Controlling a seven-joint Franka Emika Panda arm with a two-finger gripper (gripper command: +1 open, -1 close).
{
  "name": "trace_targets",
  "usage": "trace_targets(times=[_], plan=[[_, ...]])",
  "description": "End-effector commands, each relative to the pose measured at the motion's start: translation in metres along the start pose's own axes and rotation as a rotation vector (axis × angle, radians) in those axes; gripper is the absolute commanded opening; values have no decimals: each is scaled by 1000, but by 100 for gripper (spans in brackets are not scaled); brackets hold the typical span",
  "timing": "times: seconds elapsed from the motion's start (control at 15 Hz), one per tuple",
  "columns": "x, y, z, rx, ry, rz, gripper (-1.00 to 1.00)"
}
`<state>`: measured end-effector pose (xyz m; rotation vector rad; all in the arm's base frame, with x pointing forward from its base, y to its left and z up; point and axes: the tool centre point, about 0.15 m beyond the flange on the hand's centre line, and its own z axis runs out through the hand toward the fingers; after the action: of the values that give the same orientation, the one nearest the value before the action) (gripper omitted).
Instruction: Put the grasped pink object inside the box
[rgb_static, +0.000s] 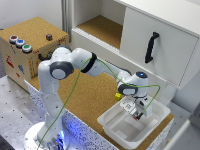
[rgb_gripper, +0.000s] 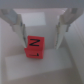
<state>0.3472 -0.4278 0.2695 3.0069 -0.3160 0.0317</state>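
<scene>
While the small reddish-pink cube-like block (rgb_gripper: 34, 48) sits between the two pale fingers (rgb_gripper: 20, 29) in the wrist view, the gripper (rgb_gripper: 40, 42) is part open, the left finger near it and the right finger clear of it. A black mark shows on the block's upper face; it reads as a Z.

Below it is the floor of the shallow white rectangular plastic bin (rgb_gripper: 55, 67), with a raised rectangle under the block. Whether the block touches the floor or is just above: can't tell, too blurred.

Exterior view: gripper (rgb_static: 135, 114) is down inside the bin (rgb_static: 112, 125), block (rgb_static: 137, 116) a red speck at the fingertips, barely resolved. So transport looks done, block is within the rim. Left, as I judge it: lift clear.

A small yellow cube (rgb_static: 118, 95) lies on the cork tabletop (rgb_static: 85, 95) just beside the bin; ignore it.

Further back: a cork-covered box with coloured buttons (rgb_static: 30, 45) at the exterior view's left, a white cabinet with a black handle (rgb_static: 160, 47) at the right.

Hidden: arm and wrist cover part of the bin's far rim; the cabinet's top and right are cut off.
</scene>
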Motion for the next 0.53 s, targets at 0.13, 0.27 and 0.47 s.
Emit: trace_targets(times=[0.13,0.27,0.47], plan=[[-19,-79,-94,181,146,-170,100],[-17,-129,-112,204,133,-315,100],[-13,-183,-119,214,118,-447,100]])
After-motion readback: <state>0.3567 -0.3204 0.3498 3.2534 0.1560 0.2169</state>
